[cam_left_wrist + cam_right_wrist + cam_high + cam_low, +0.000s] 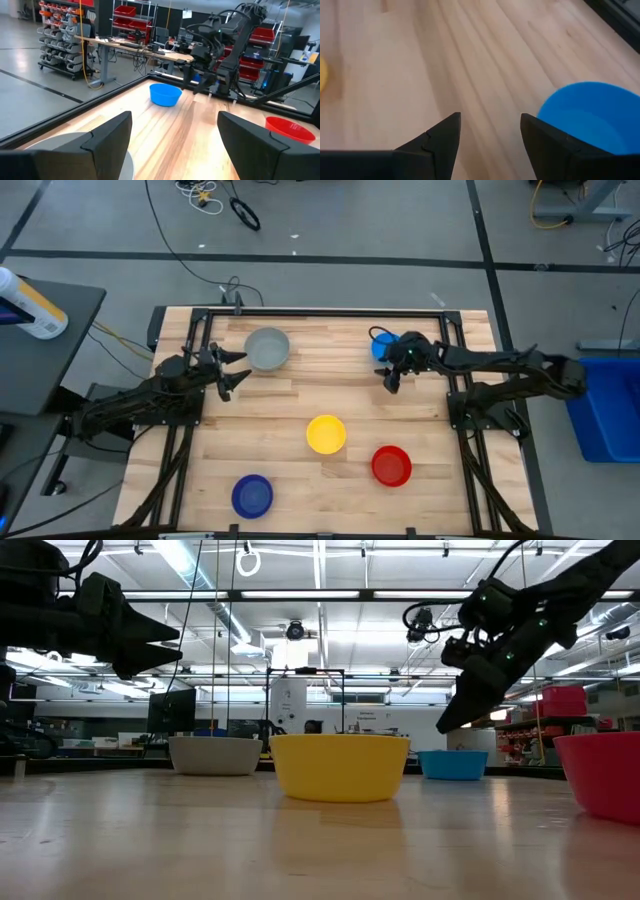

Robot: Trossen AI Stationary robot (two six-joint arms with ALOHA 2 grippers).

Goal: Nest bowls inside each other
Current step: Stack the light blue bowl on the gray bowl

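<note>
Five bowls stand on their bases on the wooden table. The grey bowl (pixel 267 348) is at the far left and the light blue bowl (pixel 381 346) at the far right. The yellow bowl (pixel 326 434) sits mid-table, the red bowl (pixel 391 465) to its near right, and the dark blue bowl (pixel 252 495) at the near left. My right gripper (pixel 391 383) hangs open above the table just beside the light blue bowl (pixel 590 117), slanting down and touching nothing. My left gripper (pixel 240 368) stands open and level next to the grey bowl (pixel 65 150).
A black metal frame (pixel 330 311) runs around the table's edges. Bare wood lies between the grey and light blue bowls and around the yellow bowl (pixel 340 766). The red bowl (pixel 605 775) stands close to the near right.
</note>
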